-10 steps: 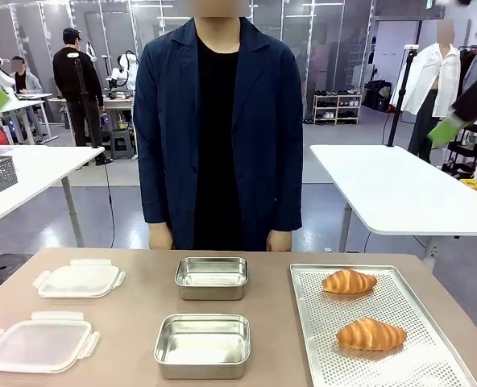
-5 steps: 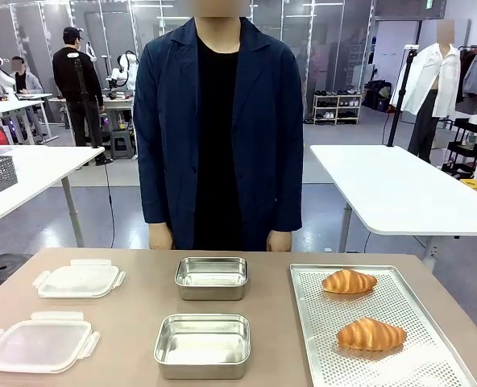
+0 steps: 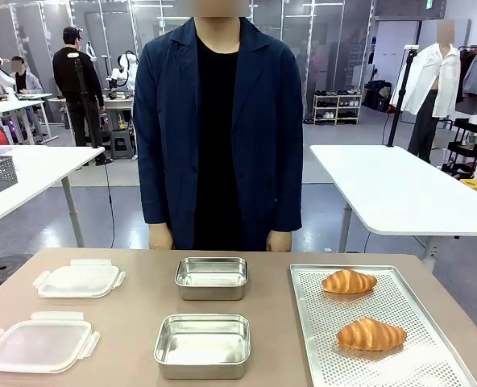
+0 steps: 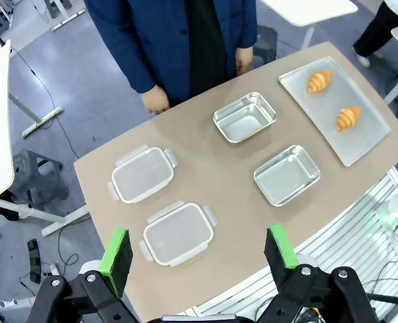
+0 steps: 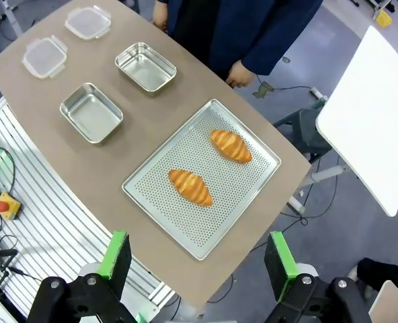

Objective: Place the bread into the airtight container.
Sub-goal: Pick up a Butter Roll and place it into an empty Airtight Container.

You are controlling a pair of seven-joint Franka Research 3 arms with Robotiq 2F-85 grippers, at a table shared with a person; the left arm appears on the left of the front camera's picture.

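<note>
**Bread on the tray at the right edge: right arm's pick, nothing grasped yet**

- right end effector [image 5: 197, 264]: released, fingers spread wide, nothing between them. It hangs high over the surface [image 3: 130, 322].
- left end effector [image 4: 197, 254]: also released and empty, high over the left side, above the near lid [image 3: 37, 344] and far lid [image 3: 79, 279].
- Bread: the far croissant [image 3: 349, 281] and near croissant [image 3: 371, 334] both lie on the perforated tray [image 3: 416, 302], which sits along the right edge of the surface. They are apart and not touching.
- Targets: the near container [image 3: 202, 347] and far container [image 3: 211, 277] are both empty. They sit mid-surface, one behind the other, left of the tray with a gap.
- Person's hand [image 3: 160, 236] hangs at the far edge, off the surface and out of the path.

Key geometry:
- In the right wrist view the tray is almost straight ahead of the fingers, with the near croissant closest to centre.
- In the left wrist view the tray sits off in the far corner, well apart. So the right arm is the nearer one.
- Each croissant's long axis runs roughly parallel to the near edge of the surface.
- In the right wrist view that axis lies diagonal to the line between the two fingers.

My read:
- Roll the wrist so the fingers close across the narrow middle, not tip to tip.
- Descend on the near croissant, then carry it left to the near container.
- The task hasn't started.
- The crust looks soft, so go easy on the squeeze.
</note>
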